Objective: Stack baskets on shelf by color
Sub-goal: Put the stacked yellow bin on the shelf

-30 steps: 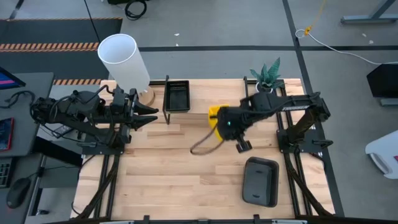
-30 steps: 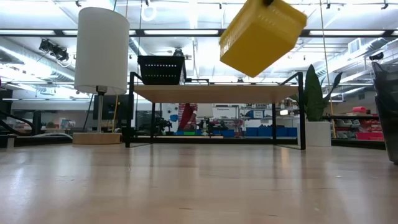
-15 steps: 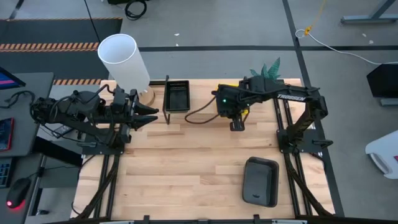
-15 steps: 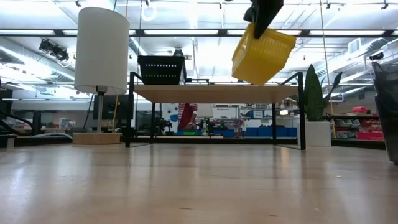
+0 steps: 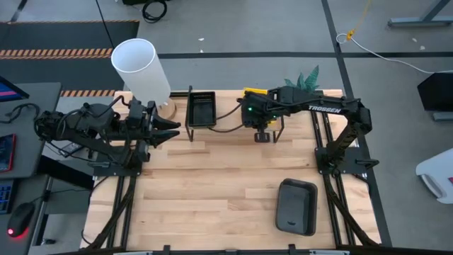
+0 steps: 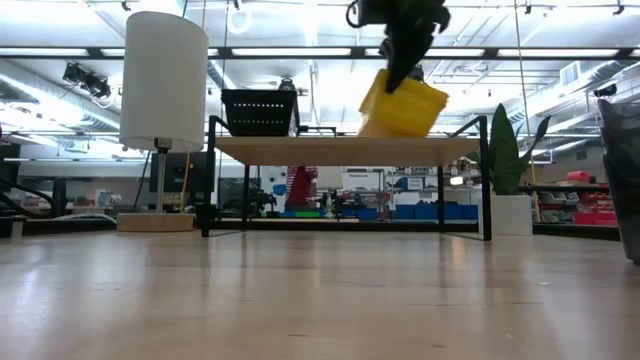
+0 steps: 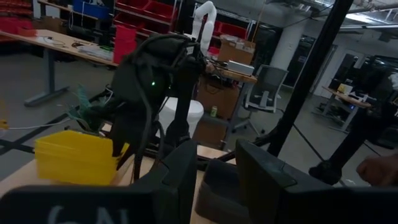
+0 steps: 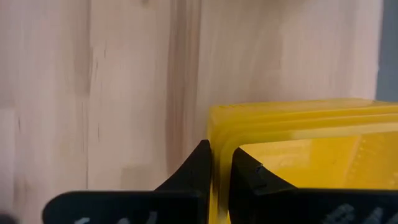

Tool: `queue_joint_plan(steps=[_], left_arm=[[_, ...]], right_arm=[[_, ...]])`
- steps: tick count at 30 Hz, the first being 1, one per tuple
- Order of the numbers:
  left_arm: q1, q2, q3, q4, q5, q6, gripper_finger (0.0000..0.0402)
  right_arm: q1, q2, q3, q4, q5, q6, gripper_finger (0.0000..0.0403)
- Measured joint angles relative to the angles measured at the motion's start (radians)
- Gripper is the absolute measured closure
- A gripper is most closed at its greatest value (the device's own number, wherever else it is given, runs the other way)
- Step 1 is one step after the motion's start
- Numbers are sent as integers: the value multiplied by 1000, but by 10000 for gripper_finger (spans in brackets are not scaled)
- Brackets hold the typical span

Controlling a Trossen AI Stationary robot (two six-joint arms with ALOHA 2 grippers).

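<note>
Partway: black basket (image 5: 201, 109) on shelf (image 6: 345, 149) upper centre-left, right gripper (image 8: 219, 163) clamped on yellow basket (image 6: 403, 104) rim, tilted over shelf, grey basket (image 5: 296, 206) waiting lower right, left gripper (image 5: 172, 131) idle, half-open, far left.

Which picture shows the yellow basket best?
The low view: the yellow basket hangs tilted over the shelf, pinched by the right gripper. Right wrist view shows only its rim, left wrist its side, high view a sliver.

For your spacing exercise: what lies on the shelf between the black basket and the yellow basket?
Nothing: the low view shows bare shelf between the black basket and the yellow basket.
</note>
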Motion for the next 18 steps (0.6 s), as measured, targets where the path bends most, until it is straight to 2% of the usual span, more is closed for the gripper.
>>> queue_joint_plan(steps=[8,18], left_arm=[[0,0,0,0,-2,-1,285],[0,0,0,0,-2,-2,285]], right_arm=[[-7,0,-34,197,-22,-4,374],[-6,31,-48,231,-25,3,371]])
